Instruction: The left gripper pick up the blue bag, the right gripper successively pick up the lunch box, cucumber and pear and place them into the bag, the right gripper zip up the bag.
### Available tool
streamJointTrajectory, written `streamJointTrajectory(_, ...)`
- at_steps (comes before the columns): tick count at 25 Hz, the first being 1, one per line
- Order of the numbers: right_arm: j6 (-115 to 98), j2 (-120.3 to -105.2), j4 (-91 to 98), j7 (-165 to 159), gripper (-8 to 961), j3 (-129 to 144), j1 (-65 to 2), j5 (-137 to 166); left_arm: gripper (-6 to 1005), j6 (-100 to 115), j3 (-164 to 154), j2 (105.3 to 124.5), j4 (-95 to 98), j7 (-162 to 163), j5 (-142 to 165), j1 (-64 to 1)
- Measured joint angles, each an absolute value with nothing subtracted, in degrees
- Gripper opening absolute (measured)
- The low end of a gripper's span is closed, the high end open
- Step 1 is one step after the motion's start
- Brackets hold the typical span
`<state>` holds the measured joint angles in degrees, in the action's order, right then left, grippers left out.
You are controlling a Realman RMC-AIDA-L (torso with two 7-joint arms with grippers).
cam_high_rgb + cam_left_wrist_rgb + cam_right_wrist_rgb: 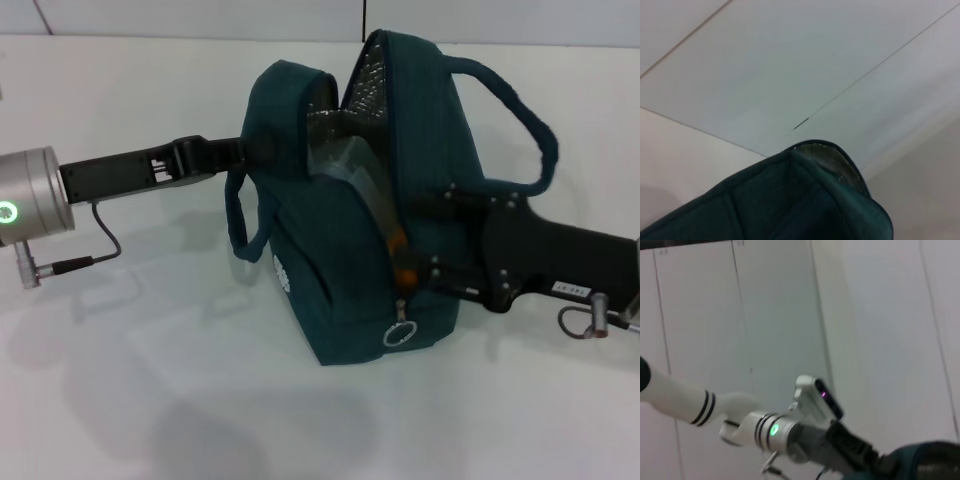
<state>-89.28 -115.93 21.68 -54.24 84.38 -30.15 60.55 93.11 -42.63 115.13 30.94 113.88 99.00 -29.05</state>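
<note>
Blue bag (340, 270): soft dark-teal fabric, boxy with rounded top, padded loop handles, quilted silver lining showing through the gaping top; sits centre frame on the white tabletop (150, 400). Translucent lunch box (350, 165) pokes out of the opening. Metal ring zip pull (399, 333) hangs at lower front. Left hand (255, 150) comes in from the left, pinched on the bag's upper-left rim. Right hand (415, 255) from the right, at the zip line, part open.
</note>
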Motion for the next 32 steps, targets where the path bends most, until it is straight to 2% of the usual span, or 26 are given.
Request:
streamJointTrajectory(4, -92.3, -115.82, 22.2, -53.0, 590, 84.4, -29.1, 58.5, 42, 93.2, -42.6, 115.21, 30.9, 113.7, 99.1, -28.7)
streamJointTrajectory(8, -99.6, -115.03, 21.9, -54.9, 589, 84.5, -29.1, 58.9, 42, 93.2, -42.4, 115.23, 30.9, 113.7, 99.1, -28.6)
streamJointTrajectory(13, -106.7, -113.05, 21.8, -59.9, 589, 84.6, -29.1, 63.0, 41, 92.7, -42.4, 115.13, 31.2, 113.4, 99.0, -28.6)
streamJointTrajectory(20, -102.4, -111.06, 20.4, -66.9, 590, 84.5, -29.3, 72.1, 41, 92.4, -42.2, 114.8, 31.3, 113.1, 98.7, -28.8)
streamJointTrajectory(22, -98.4, -111.35, 20.1, -68.7, 590, 84.6, -30.1, 75.8, 41, 92.1, -42.2, 114.79, 31.4, 113.0, 98.7, -29.0)
streamJointTrajectory(29, -86.5, -114.85, 20.6, -70.5, 589, 84.9, -32.4, 82.7, 42, 91.8, -42.2, 114.93, 31.4, 113.0, 98.6, -29.4)
streamJointTrajectory(32, -84.9, -115.21, 20.5, -70.5, 589, 85.0, -33.5, 83.8, 42, 91.8, -42.2, 114.95, 31.4, 113.0, 98.6, -29.4)
